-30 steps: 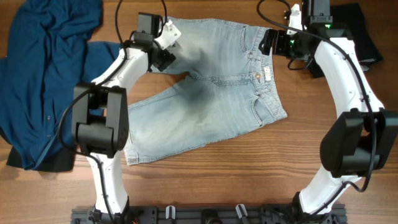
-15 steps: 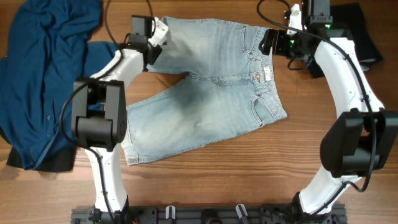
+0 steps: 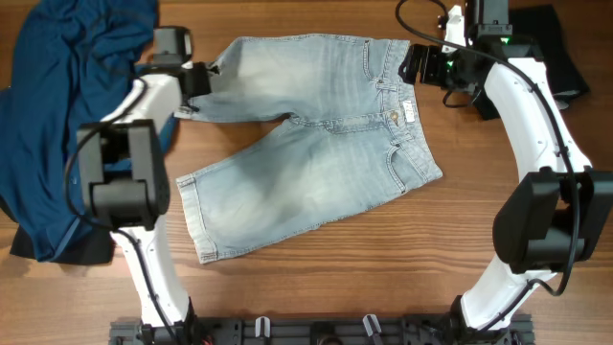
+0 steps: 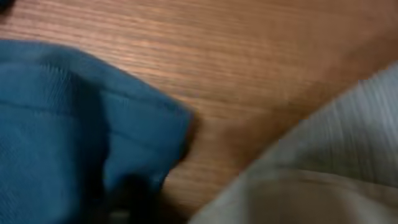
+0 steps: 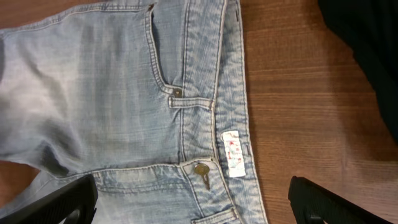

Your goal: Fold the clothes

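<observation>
Since a second ago, the left gripper (image 3: 201, 75) has been carried leftward, and the upper leg of the jeans (image 3: 316, 144) has been drawn out with it toward the dark blue shirt (image 3: 67, 105). The jeans are spread flat on the wooden table (image 3: 383, 278), waistband to the right, the lower leg angled toward the front edge. The left gripper is seen at the upper leg's hem, but whether it is closed on the cloth cannot be told: the left wrist view is blurred and no fingers are made out there. The right gripper (image 3: 417, 65) is held spread wide above the waistband, its fingers (image 5: 59, 202) cut off at the frame's lower corners. The metal button (image 5: 200, 168) and white tag (image 5: 232, 153) are shown clearly; the black garment (image 5: 367, 43) is only partly seen.
</observation>
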